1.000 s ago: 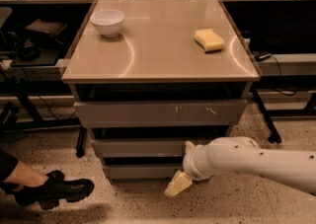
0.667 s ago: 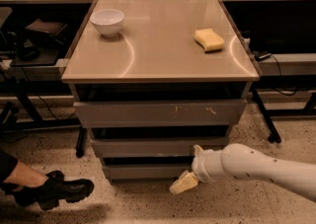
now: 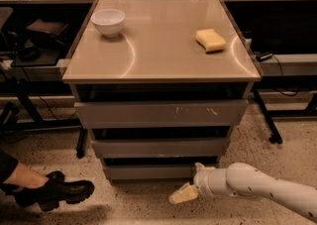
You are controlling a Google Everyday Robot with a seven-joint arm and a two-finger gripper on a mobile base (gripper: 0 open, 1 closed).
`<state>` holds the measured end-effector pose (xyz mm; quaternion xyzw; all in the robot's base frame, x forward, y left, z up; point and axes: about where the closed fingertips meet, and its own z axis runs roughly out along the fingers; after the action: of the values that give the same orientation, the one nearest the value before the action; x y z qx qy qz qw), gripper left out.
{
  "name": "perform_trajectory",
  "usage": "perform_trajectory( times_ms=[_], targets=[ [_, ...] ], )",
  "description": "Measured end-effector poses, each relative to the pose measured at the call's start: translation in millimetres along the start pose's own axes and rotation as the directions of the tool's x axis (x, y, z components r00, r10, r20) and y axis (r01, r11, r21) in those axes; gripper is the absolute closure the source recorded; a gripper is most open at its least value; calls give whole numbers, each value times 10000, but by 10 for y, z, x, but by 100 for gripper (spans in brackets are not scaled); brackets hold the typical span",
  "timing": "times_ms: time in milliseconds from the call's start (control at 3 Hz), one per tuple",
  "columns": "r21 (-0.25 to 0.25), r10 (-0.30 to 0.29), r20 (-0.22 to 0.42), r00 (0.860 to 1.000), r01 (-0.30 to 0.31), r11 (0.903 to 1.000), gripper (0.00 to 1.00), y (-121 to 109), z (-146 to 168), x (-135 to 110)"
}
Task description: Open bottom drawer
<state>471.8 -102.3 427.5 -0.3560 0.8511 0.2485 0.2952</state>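
The bottom drawer (image 3: 153, 171) is the narrowest of three grey fronts under the beige table; its plain panel sits low near the floor, with a dark gap above it. Above it are the mid-width drawer front (image 3: 159, 147) and the widest front with pale scratch marks (image 3: 161, 114). My gripper (image 3: 182, 195) reaches in from the lower right on a white arm. Its yellowish tip points left and down, just below and in front of the bottom drawer's right end, above the floor. It holds nothing that I can see.
A white bowl (image 3: 108, 22) and a yellow sponge (image 3: 210, 39) sit on the table top (image 3: 158, 65). A person's leg and black boot (image 3: 54, 191) rest on the floor at lower left. Dark benches with cables stand on both sides.
My arm has drawn back to the right and lower, and the gripper has dropped slightly away from the bottom drawer's front. The drawers look unchanged.
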Motion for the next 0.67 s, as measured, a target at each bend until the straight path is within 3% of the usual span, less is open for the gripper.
perform_trajectory(
  times_ms=[333,667],
  targets=[
    [1,-31,14,10000,31,10000,0,36,102,20],
    [-181,9,-258,9997,-14,9998,0,202,641,261]
  ],
)
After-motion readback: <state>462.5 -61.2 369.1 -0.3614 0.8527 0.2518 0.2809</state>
